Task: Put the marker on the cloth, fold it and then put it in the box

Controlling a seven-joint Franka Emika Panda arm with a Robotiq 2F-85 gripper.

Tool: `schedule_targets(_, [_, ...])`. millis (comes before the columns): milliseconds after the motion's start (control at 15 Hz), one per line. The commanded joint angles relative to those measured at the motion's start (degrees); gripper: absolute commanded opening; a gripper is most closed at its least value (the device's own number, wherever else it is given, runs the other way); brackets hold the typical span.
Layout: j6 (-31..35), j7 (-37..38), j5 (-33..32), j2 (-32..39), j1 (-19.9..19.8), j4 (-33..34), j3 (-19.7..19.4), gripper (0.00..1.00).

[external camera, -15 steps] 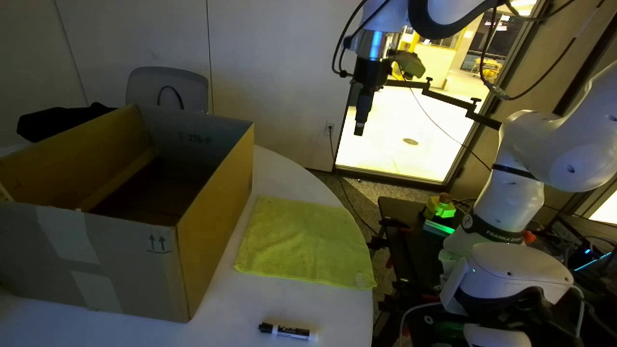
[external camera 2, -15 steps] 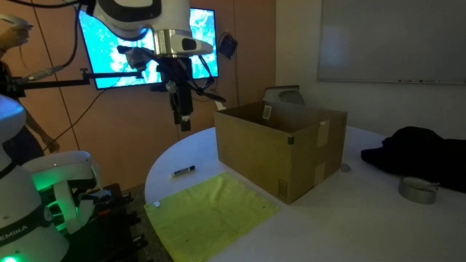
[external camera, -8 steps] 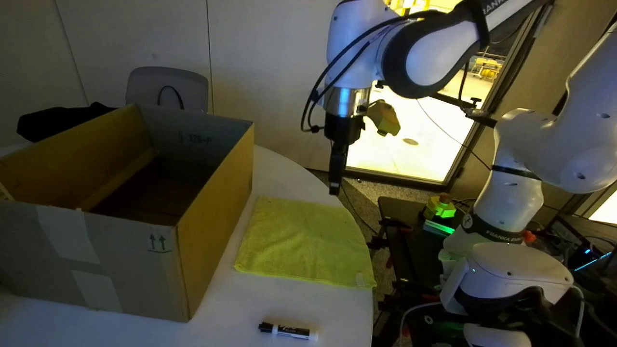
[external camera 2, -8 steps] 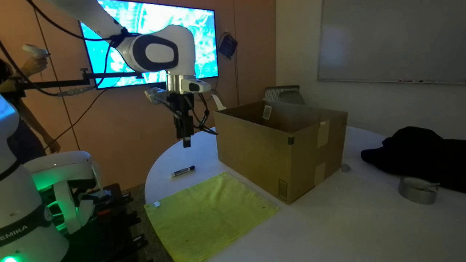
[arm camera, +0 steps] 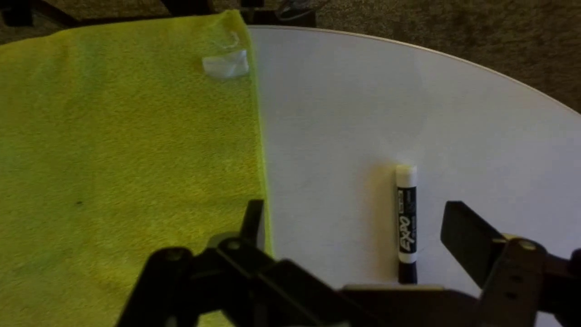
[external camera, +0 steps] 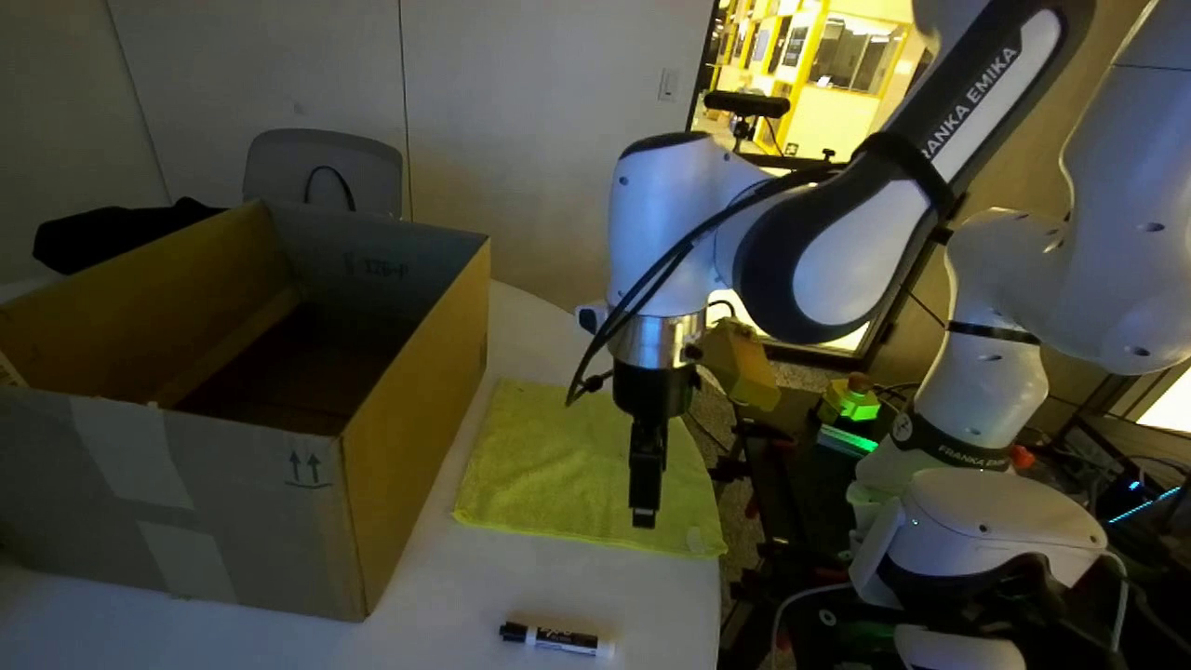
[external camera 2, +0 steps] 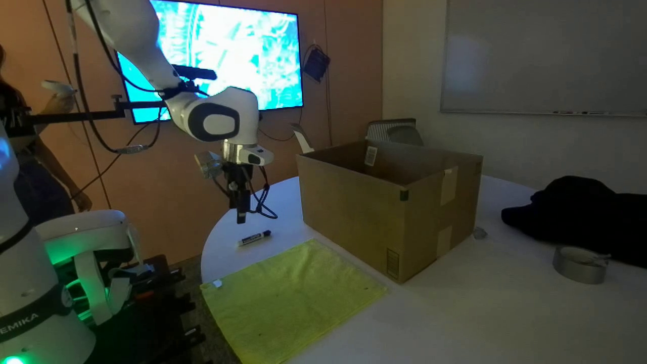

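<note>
One Franka Emika arm (external camera: 856,251) bends over a white, round-edged tabletop (external camera 2: 505,318), its pincer (arm camera: 354,222) pointing down with the jaws spread wide. Below, an Expo marker (arm camera: 407,218) lies flat on the tabletop; the wrist view shows it framed between the two jaws, nearer to one. In both exterior views, the pincer hovers above the surface, apart from the marker. The marker's white end points toward the tabletop's rim, its black cap the opposite way. Near it, a yellow-green cloth (external camera 2: 293,308) is spread flat, with a small white tag (arm camera: 226,63) by one corner and an edge reaching the rim. An open-topped cardboard box (external camera: 419,447), printed with two upward arrows (external camera: 296,463), stands just beside the cloth, its interior in shadow. A gray chair (external camera: 279,172) stands behind the box. In an exterior view, a gray tape roll (external camera 2: 579,268) and a black bundle of fabric (external camera 2: 591,217) rest farther along the tabletop. A bright screen (external camera 2: 273,60) hangs on an orange-brown wall (external camera 2: 354,76) behind the arm, and a whiteboard (external camera 2: 546,55) is mounted beyond the box. At the edge of that view, a person (external camera 2: 38,182), only partly visible, holds up a pale object (external camera 2: 58,87) too blurred to identify.
</note>
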Motion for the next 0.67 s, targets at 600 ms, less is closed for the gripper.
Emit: schedule_targets(600, [19.80,8.57,-8.27,22.15,10.45,11.43,0.59,1.00])
